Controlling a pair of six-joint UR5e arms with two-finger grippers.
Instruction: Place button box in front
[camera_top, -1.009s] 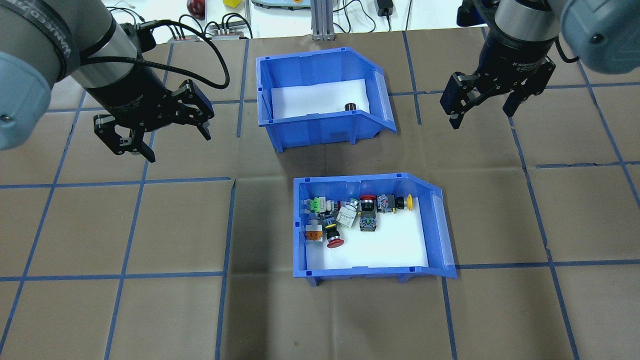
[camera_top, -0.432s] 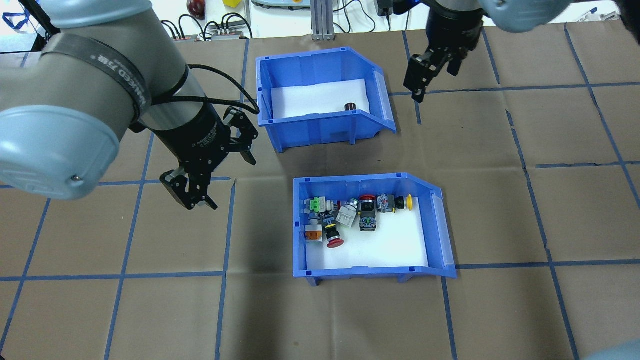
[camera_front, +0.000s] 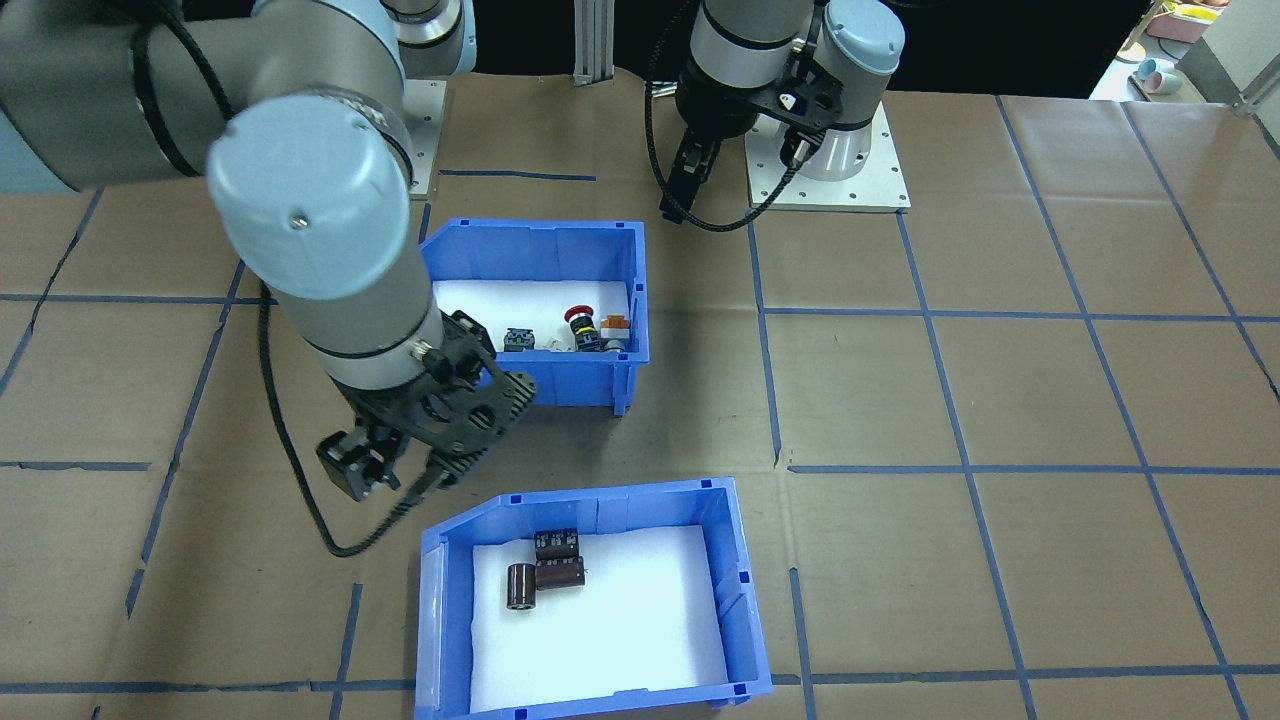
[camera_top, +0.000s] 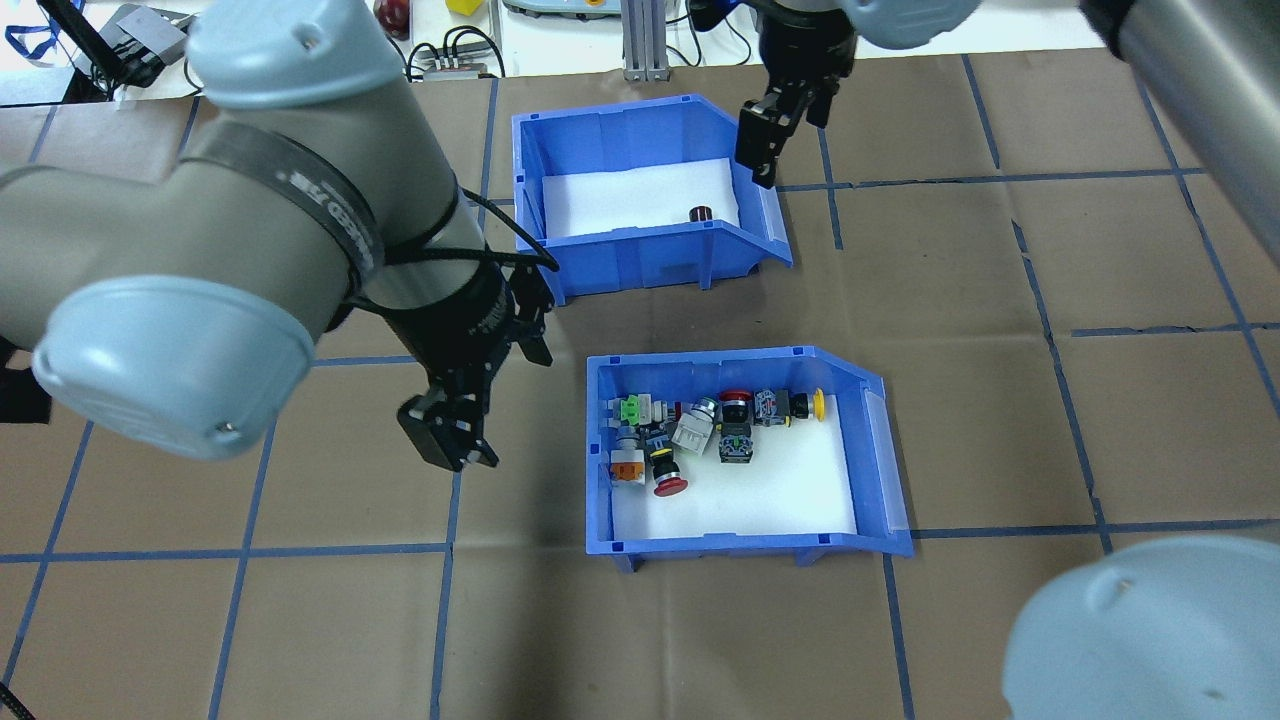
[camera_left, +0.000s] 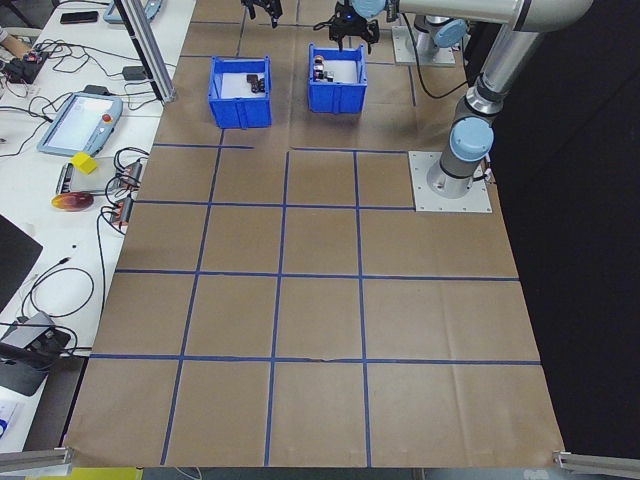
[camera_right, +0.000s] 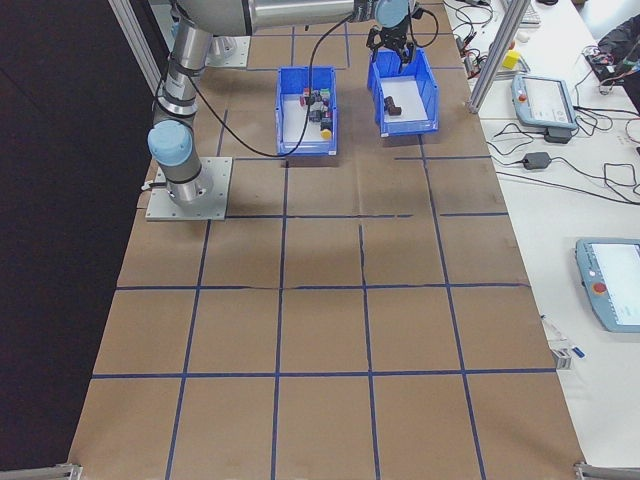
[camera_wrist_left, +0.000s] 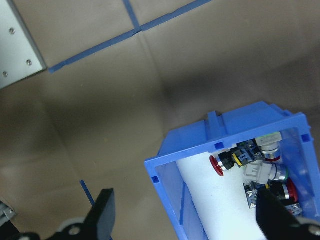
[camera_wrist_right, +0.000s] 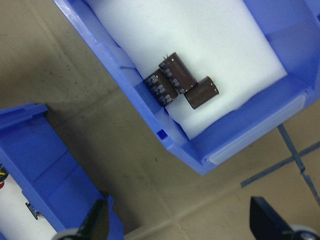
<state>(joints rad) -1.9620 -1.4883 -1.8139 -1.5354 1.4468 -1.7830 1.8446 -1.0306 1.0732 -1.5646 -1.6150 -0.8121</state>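
The button box (camera_top: 740, 354) is a blue bin with a white liner and several colourful push-button switches (camera_top: 700, 430), and it is the nearer of two bins. It also shows in the front view (camera_front: 530, 228) and the left wrist view (camera_wrist_left: 200, 150). My left gripper (camera_top: 450, 455) hangs open just off its left end, above the table, its fingers (camera_wrist_left: 105, 215) wide apart with nothing between them. My right gripper (camera_top: 760, 165) is open above the sloped right end of the far bin. In the front view it is (camera_front: 390, 480).
The second blue bin (camera_top: 640, 260) stands behind the button box and holds dark brown cylinders (camera_wrist_right: 175, 80) on a white liner. Brown paper with blue tape lines (camera_top: 250, 550) covers the table. Cables and devices (camera_top: 440, 60) lie along the far edge.
Both arms have swung inward. The left gripper came down and right to the button box's left end. The right gripper travelled left to the far bin's sloped end. The bins have not moved.
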